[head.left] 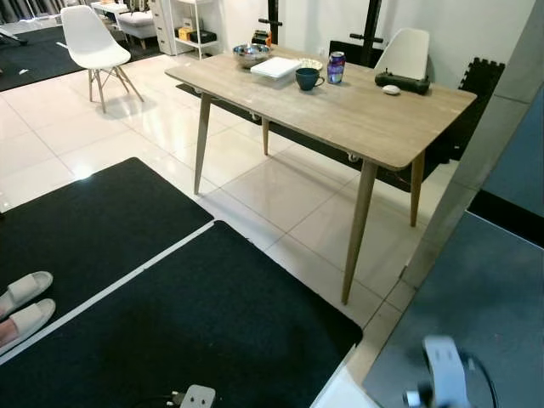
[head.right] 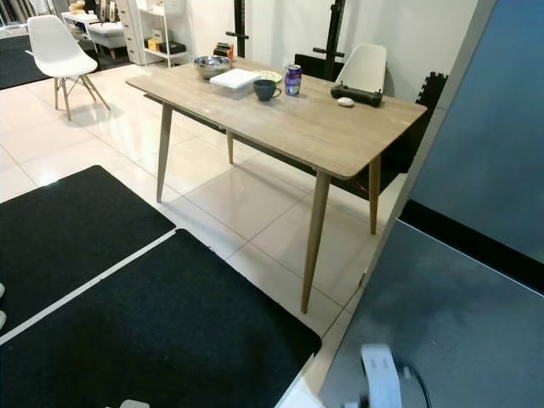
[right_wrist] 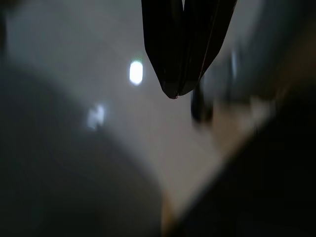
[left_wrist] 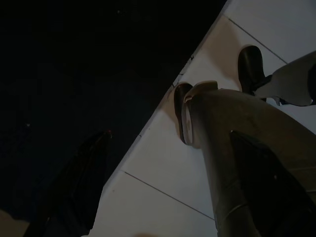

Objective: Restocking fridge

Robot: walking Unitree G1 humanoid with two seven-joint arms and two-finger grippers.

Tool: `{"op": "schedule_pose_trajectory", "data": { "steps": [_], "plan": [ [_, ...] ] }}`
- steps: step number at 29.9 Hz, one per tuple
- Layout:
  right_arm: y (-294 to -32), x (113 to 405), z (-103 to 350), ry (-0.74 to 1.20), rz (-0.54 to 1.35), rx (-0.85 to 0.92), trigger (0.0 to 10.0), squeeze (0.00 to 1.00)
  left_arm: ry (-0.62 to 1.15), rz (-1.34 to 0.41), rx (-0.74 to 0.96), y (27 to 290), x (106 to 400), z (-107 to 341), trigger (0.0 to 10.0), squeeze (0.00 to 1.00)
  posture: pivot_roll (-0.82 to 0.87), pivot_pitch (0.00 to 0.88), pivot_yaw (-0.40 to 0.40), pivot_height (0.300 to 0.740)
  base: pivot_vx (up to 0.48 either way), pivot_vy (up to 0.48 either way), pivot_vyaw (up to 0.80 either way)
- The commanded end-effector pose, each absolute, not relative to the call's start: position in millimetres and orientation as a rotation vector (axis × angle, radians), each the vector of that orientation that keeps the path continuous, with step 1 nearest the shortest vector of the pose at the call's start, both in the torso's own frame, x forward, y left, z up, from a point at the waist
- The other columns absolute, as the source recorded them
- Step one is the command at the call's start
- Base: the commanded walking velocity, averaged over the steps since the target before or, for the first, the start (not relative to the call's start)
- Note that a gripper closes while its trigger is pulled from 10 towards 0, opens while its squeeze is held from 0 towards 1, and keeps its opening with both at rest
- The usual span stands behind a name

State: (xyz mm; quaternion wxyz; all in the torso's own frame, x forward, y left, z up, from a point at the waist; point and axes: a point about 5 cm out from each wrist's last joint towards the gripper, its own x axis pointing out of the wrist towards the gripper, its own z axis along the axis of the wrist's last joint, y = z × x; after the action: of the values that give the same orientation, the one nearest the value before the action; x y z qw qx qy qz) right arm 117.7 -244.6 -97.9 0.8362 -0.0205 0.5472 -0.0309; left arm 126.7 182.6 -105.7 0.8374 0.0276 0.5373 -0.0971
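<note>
A drink can (head.left: 337, 67), the likeliest item for restocking, is seen standing upright in the upper middle of the left eye view, on the far part of a wooden table (head.left: 357, 119). Just left of it a dark mug (head.left: 308, 78) is placed, then a white flat box or book (head.left: 275, 67) and a steel bowl (head.left: 251, 55); to its right a small white object (head.left: 391, 89) and a black device (head.left: 403, 82) are laid near the far edge. A white chair (head.left: 406, 53) is set behind the table and another white chair (head.left: 93, 42) stands at the upper left on pale floor tiles (head.left: 280, 191). Black mats (head.left: 178, 314) are spread across the lower left, with a pair of pale slippers (head.left: 21, 308) at the left edge. A grey panel (head.left: 476, 306), possibly the fridge door, is seen at the lower right. The right gripper (right_wrist: 176, 91) is shown in the right wrist view with its fingers pressed together, holding nothing, over a blurred floor. The left gripper (left_wrist: 148, 148) hangs idle in shade; whether its fingers are apart cannot be told. The step in hand is judged to be the approach: nothing has yet been picked up. The table must next be walked to and the can reached with a gripper opened first.
</note>
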Motion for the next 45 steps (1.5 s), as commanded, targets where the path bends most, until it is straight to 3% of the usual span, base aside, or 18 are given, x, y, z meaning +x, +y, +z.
{"op": "schedule_pose_trajectory", "data": {
  "steps": [1,5,24,45],
  "plan": [
    [-244.8,105.4,-102.0,1.230,-0.074,-0.059,10.0,0.00,1.142,-0.222,0.071,177.7,123.7,-107.2,10.0,0.00,-0.05,0.000,-0.024,0.740,0.000,0.000,0.80],
    [-247.1,84.6,-106.5,1.292,-0.095,-0.065,10.0,0.00,1.133,-0.218,0.067,176.9,125.1,-106.7,10.0,0.00,-0.05,0.000,-0.023,0.740,0.000,0.000,0.80],
    [-250.0,91.5,-104.1,1.288,-0.042,-0.140,10.0,0.00,1.135,-0.227,0.075,176.3,126.4,-106.5,10.0,0.00,-0.06,0.000,-0.025,0.740,0.000,0.000,0.80],
    [-247.4,89.8,-105.2,1.286,-0.035,-0.154,10.0,0.00,1.145,-0.237,0.065,177.2,124.6,-106.9,10.0,0.00,-0.06,0.000,-0.023,0.740,0.038,0.000,0.00]
  ]
}}
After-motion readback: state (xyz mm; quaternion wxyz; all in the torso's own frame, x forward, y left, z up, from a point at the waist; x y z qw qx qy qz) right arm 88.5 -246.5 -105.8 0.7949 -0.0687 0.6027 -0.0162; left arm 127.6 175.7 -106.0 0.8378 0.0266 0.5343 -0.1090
